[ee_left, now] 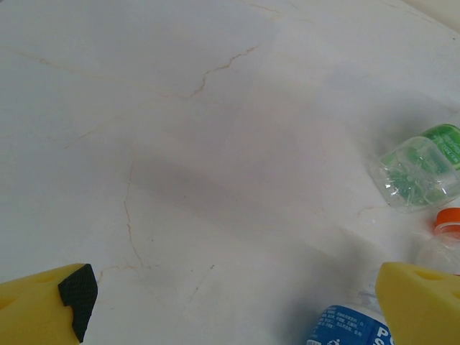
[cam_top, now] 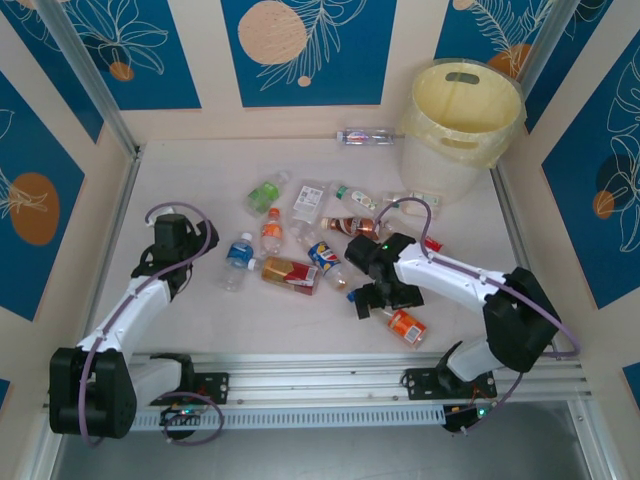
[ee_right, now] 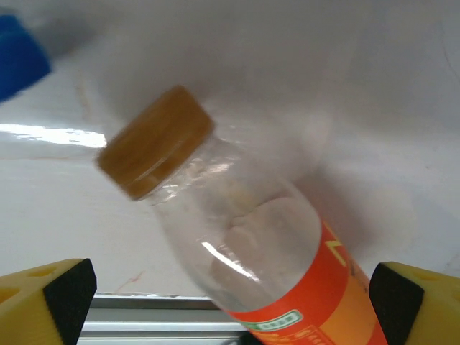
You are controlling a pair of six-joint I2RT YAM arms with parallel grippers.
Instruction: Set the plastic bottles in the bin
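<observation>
Since the plastic bottles (cam_top: 290, 272) lie scattered across the table (cam_top: 200, 170) and I see none inside the bin (cam_top: 440, 165) at the far right corner, the job looks barely begun: my right gripper (ee_right: 230, 295) gapes astride an orange-labelled bottle (ee_right: 244, 244), my left gripper (ee_left: 237, 302) wide apart, empty.

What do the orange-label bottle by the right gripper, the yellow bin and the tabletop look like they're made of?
Orange-label bottle: thin clear plastic, glossy; see-through, with bright glints. Its cap: opaque brown, probably plastic. Bin: pale yellow plastic, smooth, with a moulded handle slot. Tabletop: white, matte, faint veins; stone or printed laminate, unclear.
</observation>
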